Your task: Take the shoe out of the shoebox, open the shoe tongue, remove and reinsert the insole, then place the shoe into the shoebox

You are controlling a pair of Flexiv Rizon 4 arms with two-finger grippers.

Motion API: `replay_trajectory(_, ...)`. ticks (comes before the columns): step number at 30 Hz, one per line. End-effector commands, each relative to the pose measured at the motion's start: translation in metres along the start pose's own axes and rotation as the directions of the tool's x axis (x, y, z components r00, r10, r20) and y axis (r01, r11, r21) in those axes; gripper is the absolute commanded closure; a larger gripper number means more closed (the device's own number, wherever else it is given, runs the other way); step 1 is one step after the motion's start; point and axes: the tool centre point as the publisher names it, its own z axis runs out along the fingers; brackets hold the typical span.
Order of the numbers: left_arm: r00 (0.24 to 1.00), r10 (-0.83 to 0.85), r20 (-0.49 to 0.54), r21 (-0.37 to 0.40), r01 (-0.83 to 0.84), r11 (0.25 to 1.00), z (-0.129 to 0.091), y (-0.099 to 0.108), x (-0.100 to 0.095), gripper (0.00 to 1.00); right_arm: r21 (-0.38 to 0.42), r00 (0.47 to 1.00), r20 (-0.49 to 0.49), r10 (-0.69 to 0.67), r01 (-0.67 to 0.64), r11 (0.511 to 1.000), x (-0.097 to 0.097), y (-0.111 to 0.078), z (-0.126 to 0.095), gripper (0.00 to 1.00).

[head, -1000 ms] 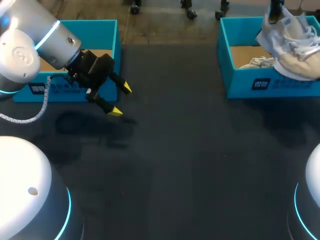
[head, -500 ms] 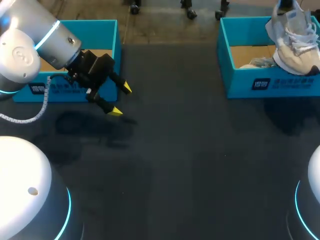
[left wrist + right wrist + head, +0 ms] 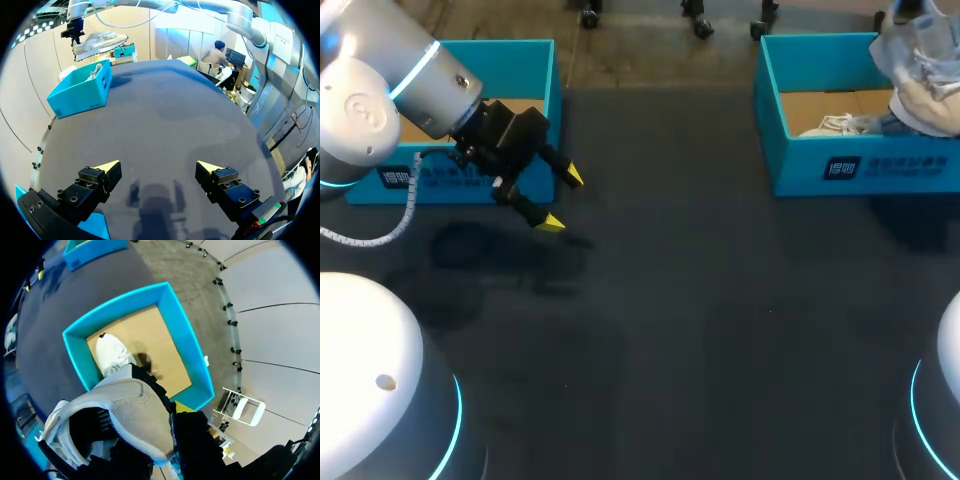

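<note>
A pale grey-white shoe hangs over the right end of the blue shoebox at the table's far right. My right gripper is shut on its heel collar, and the shoe fills the space under the wrist. A second white shoe lies inside the shoebox on its brown floor. My left gripper stands open and holds nothing, low over the dark table in front of the left box. In the left wrist view, far ahead of the open left gripper, the lifted shoe hangs above the shoebox.
Another blue box stands at the far left, behind my left arm. The dark table top stretches between the two boxes and toward the front. The robot's white bases sit at both front corners.
The right gripper has carried the shoe to the right and farther back over the shoebox. The left arm has stayed still.
</note>
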Motion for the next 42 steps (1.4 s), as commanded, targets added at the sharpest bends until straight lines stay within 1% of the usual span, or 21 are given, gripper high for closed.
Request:
replay_trajectory(1, 1.0, 0.0, 0.001, -0.002, 0.0, 1.0, 0.0, 0.0, 0.001, 0.0, -0.015, 0.999, -0.03, 0.014, -0.015, 1.0, -0.015, -0.008, 0.012, 1.0)
replay_trajectory(2, 1.0, 0.0, 0.001, -0.002, 0.0, 1.0, 0.0, 0.0, 0.001, 0.0, -0.047, 1.0, -0.029, 0.009, -0.01, 0.999, -0.015, -0.009, 0.014, 1.0)
replay_trajectory(20, 1.0, 0.0, 0.001, -0.002, 0.0, 1.0, 0.0, 0.0, 0.001, 0.0, -0.047, 1.0, -0.029, 0.009, -0.01, 0.999, -0.015, -0.009, 0.014, 1.0)
replay_trajectory(21, 1.0, 0.0, 0.001, -0.002, 0.0, 1.0, 0.0, 0.0, 0.001, 0.0, -0.035, 1.0, -0.027, 0.008, -0.009, 0.999, -0.018, -0.008, 0.017, 1.0)
replay_trajectory(23, 1.0, 0.0, 0.001, -0.002, 0.0, 1.0, 0.0, 0.0, 0.001, 0.0, -0.044, 0.999, -0.023, 0.033, -0.034, 0.998, -0.026, -0.007, 0.022, 1.0)
replay_trajectory(25, 1.0, 0.0, 0.001, -0.002, 0.0, 1.0, 0.0, 0.0, 0.001, 0.0, -0.043, 1.0, -0.017, 0.024, -0.025, 0.999, -0.035, -0.006, 0.027, 1.0)
replay_trajectory(26, 1.0, 0.0, 0.001, -0.002, 0.0, 1.0, 0.0, 0.0, 0.001, 0.0, -0.032, 0.999, -0.022, 0.033, -0.034, 0.999, -0.04, -0.007, 0.031, 1.0)
replay_trajectory(28, 1.0, 0.0, 0.001, -0.002, 0.0, 1.0, 0.0, 0.0, 0.001, 0.0, -0.043, 0.999, -0.018, 0.048, -0.049, 0.998, -0.05, -0.01, 0.036, 1.0)
replay_trajectory(31, 1.0, 0.0, 0.001, -0.002, 0.0, 1.0, 0.0, 0.0, 0.001, 0.0, -0.025, 0.997, -0.028, 0.072, -0.073, 0.997, -0.063, -0.015, 0.043, 1.0)
replay_trajectory(35, 1.0, 0.0, 0.001, -0.002, 0.0, 1.0, 0.0, 0.0, 0.001, 0.0, -0.02, 0.993, -0.043, 0.113, -0.114, 0.993, -0.077, -0.021, 0.052, 1.0)
replay_trajectory(36, 1.0, 0.0, 0.001, -0.002, 0.0, 1.0, 0.0, 0.0, 0.001, 0.0, -0.009, 0.992, -0.042, 0.115, -0.116, 0.993, -0.08, -0.022, 0.054, 1.0)
replay_trajectory(39, 1.0, 0.0, 0.001, -0.002, 0.0, 1.0, 0.0, 0.0, 0.001, 0.0, 0.026, 0.976, -0.065, 0.21, -0.209, 0.978, -0.087, -0.03, 0.062, 1.0)
replay_trajectory(41, 1.0, 0.0, 0.001, -0.002, 0.0, 1.0, 0.0, 0.0, 0.001, 0.0, 0.058, 0.955, -0.073, 0.289, -0.285, 0.957, -0.09, -0.036, 0.066, 1.0)
replay_trajectory(42, 1.0, 0.0, 0.001, -0.002, 0.0, 1.0, 0.0, 0.0, 0.001, 0.0, 0.054, 0.941, -0.075, 0.33, -0.326, 0.944, -0.091, -0.037, 0.067, 1.0)
